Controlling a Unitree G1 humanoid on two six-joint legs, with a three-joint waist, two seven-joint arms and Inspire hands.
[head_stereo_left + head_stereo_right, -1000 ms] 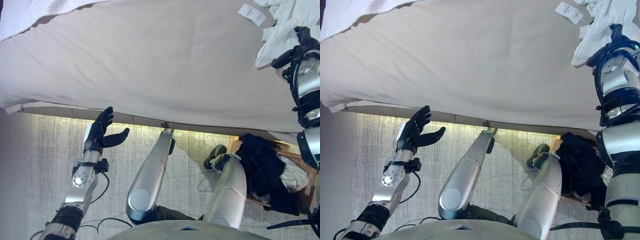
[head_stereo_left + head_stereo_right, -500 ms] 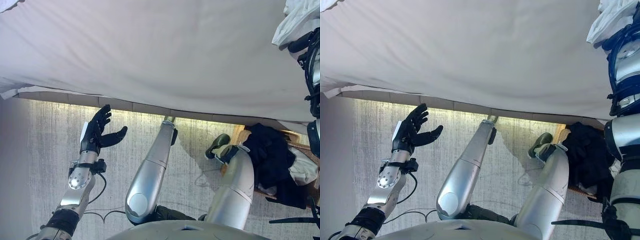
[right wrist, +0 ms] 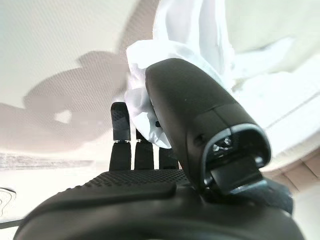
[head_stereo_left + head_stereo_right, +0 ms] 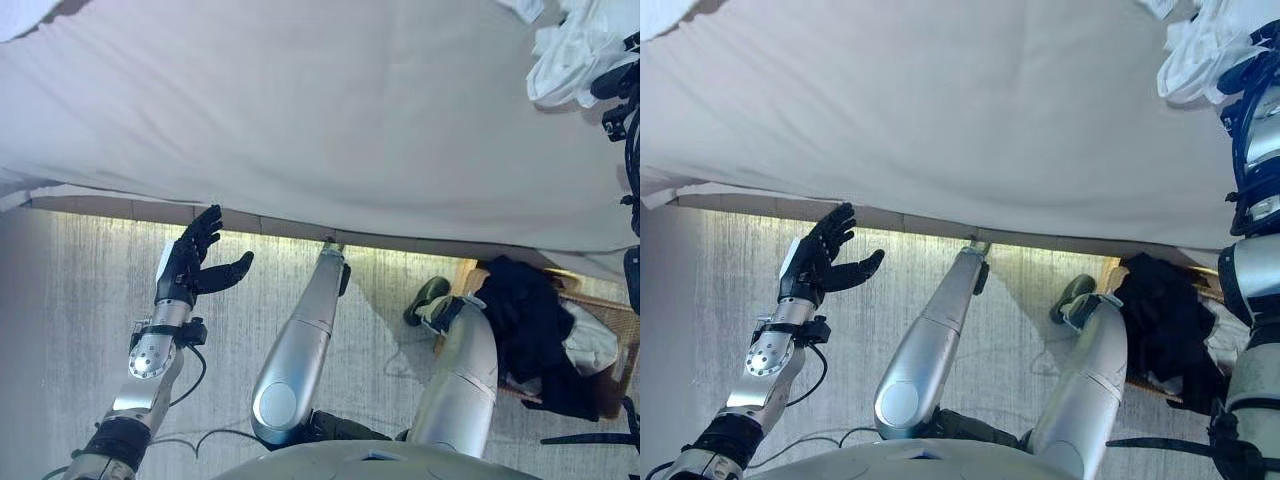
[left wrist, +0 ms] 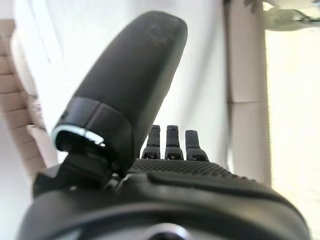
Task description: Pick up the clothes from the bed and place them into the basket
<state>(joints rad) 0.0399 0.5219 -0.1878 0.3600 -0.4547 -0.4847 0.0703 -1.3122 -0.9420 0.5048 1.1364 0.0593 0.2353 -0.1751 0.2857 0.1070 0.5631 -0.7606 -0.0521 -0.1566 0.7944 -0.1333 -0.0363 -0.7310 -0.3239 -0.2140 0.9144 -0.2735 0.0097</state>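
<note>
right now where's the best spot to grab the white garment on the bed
Take the white garment by its bunched folds at the near edge, coming from the robot's right, where the right hand already pinches a raised fold between thumb and fingers.

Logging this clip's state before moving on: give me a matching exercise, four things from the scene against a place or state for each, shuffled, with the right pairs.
Things:
1. left hand
2. right hand
3. white garment
4. dark clothes

States:
A. heaped in the basket
B. pinched in a hand on the bed
C. open, holding nothing, below the bed edge
D. shut on cloth

Pairs: 1-C, 2-D, 3-B, 4-A
</note>
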